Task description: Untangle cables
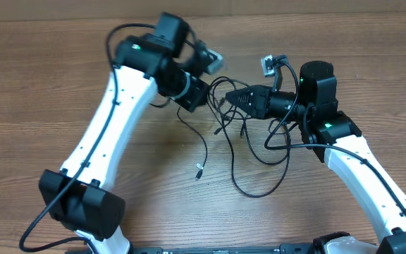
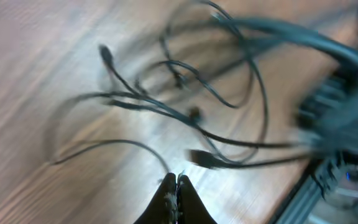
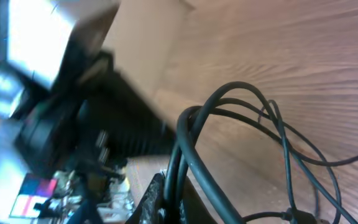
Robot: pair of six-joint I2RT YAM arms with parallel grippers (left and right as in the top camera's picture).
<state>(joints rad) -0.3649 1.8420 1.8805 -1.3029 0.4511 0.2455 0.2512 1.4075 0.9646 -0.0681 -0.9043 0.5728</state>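
Note:
Several thin black cables (image 1: 240,185) lie tangled in loose loops on the wooden table between my two arms. One free plug end (image 1: 199,171) lies toward the front. My left gripper (image 1: 204,97) is at the left side of the tangle. In the left wrist view its fingers (image 2: 176,179) are pressed together, and one thin cable (image 2: 123,142) runs right up to the tips. The other loops (image 2: 229,104) lie blurred beyond. My right gripper (image 1: 227,100) points left into the tangle. In the right wrist view it (image 3: 169,186) is shut on a few cable strands (image 3: 191,134).
The table (image 1: 62,92) is bare wood. The left arm's black body (image 3: 98,130) and grey camera block (image 3: 55,37) are very close to the right gripper. The right arm's own thicker cable (image 1: 277,123) loops beside the tangle.

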